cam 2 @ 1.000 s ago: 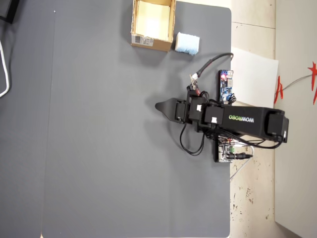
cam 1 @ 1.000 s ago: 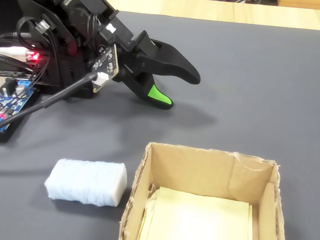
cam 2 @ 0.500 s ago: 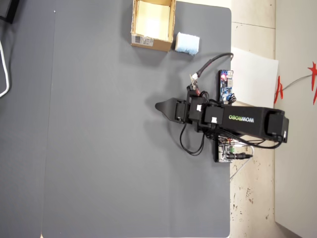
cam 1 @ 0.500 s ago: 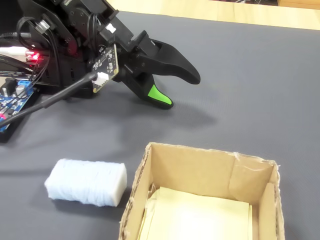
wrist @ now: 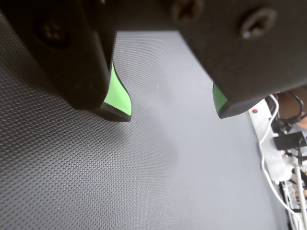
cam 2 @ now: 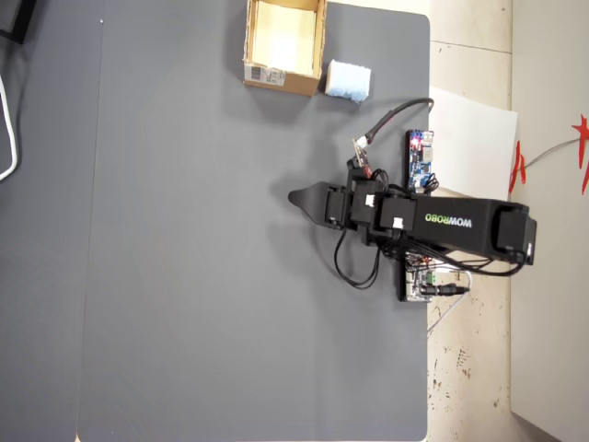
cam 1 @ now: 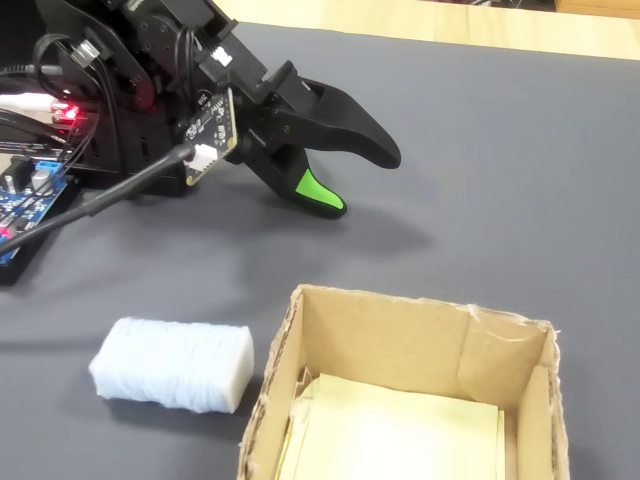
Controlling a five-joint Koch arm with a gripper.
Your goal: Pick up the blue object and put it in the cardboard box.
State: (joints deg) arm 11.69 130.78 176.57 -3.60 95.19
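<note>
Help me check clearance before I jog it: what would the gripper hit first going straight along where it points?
Probably just the bare gray mat. The open gripper tilts down toward it, and neither blue object nor cardboard box lies ahead.

The pincer (cam 1: 365, 182) hangs just above the grey desk (cam 1: 520, 180), its two black jaws spread apart with nothing between them; the lower jaw carries a green pad. Nearer the camera, the blue object (cam 1: 172, 364) lies on the desk just left of the cardboard box (cam 1: 400, 345), which stands open-topped with a pale yellowish inside. At far left sits a circuit board (cam 1: 30, 190) with a red light.
</note>
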